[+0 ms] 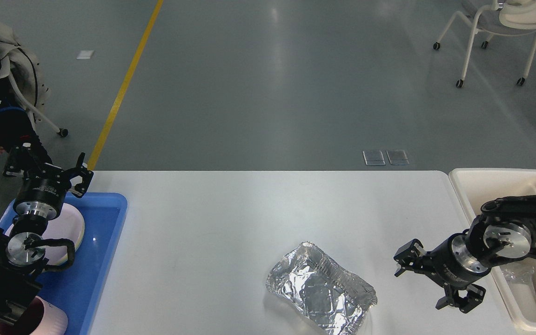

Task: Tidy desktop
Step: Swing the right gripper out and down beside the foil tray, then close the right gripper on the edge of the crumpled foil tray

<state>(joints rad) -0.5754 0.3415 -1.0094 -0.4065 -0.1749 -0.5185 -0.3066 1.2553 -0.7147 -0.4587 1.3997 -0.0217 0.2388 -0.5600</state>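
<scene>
Head view: the white surface (231, 218) fills the lower frame, with a crumpled foil tray (321, 294) lying near its front edge. Right claw (428, 286) hangs wide just beside it; left claw (49, 170) is wide above the blue tray (105, 242). Thin foil may crush or skid if pinched off-centre.

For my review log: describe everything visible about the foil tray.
The foil tray is a crumpled, shiny silver aluminium container, roughly rectangular with a crimped rim, open side up and apparently empty. It lies askew on the desktop near the front edge. Nothing else touches it; the open right gripper is close on its right.
</scene>
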